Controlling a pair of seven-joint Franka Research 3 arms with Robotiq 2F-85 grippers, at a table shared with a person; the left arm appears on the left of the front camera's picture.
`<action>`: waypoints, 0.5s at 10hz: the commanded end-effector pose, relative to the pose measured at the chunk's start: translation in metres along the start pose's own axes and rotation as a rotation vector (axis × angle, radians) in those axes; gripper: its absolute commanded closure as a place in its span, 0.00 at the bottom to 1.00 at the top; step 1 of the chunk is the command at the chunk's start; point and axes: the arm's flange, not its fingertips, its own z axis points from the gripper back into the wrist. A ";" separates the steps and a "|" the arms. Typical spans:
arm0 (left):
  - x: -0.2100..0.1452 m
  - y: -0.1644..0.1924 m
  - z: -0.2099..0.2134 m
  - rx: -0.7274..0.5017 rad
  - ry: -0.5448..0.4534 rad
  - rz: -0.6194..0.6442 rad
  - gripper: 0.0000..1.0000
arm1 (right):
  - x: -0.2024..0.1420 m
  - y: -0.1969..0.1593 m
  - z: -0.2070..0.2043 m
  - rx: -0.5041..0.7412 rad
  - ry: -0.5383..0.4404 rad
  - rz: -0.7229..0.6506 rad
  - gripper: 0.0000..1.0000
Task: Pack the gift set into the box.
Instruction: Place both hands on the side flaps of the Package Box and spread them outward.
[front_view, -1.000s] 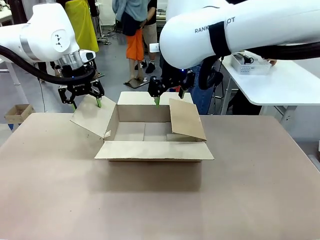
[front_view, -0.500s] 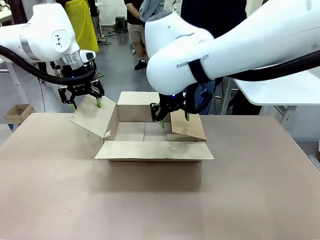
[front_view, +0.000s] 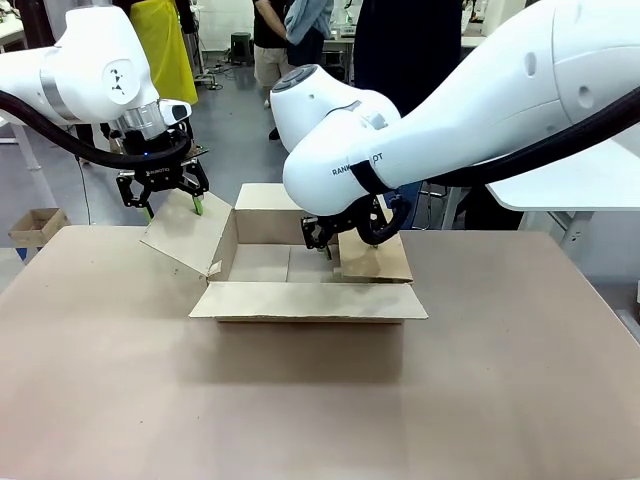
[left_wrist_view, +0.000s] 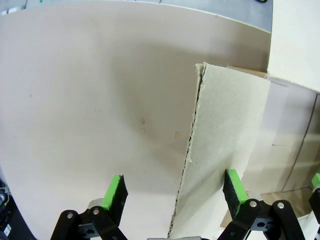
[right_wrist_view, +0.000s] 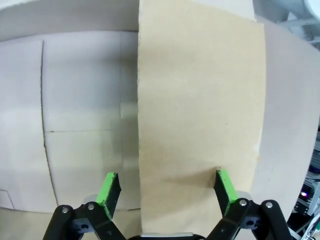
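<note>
The right gripper (right_wrist_view: 166, 182) stands spread wide, its green pads (right_wrist_view: 109, 189) well apart. Between them runs the left edge of a brown cardboard flap (right_wrist_view: 200, 90) of the box (right_wrist_view: 80, 100). The left pad hangs over the box's pale inner floor, which has seams, and the right pad over the flap's face. The table (right_wrist_view: 295, 110) lies beyond the flap.

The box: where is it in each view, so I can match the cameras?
Front view: box at table centre, flaps open.
Left wrist view: right half, its left flap ahead of the open left gripper.
Right wrist view: floor at left, right flap ahead of the open right gripper.
Shared landmark: the floor seam.
</note>
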 end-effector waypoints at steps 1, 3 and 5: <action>-0.001 0.001 0.002 0.019 -0.010 0.010 0.00 | 0.000 0.001 0.010 -0.056 -0.016 -0.028 0.00; -0.001 0.001 0.002 0.019 -0.010 0.010 0.00 | -0.001 -0.001 0.015 -0.089 -0.033 -0.015 0.00; -0.001 0.001 0.002 0.019 -0.010 0.010 0.00 | -0.002 0.000 0.030 -0.127 -0.060 0.013 0.00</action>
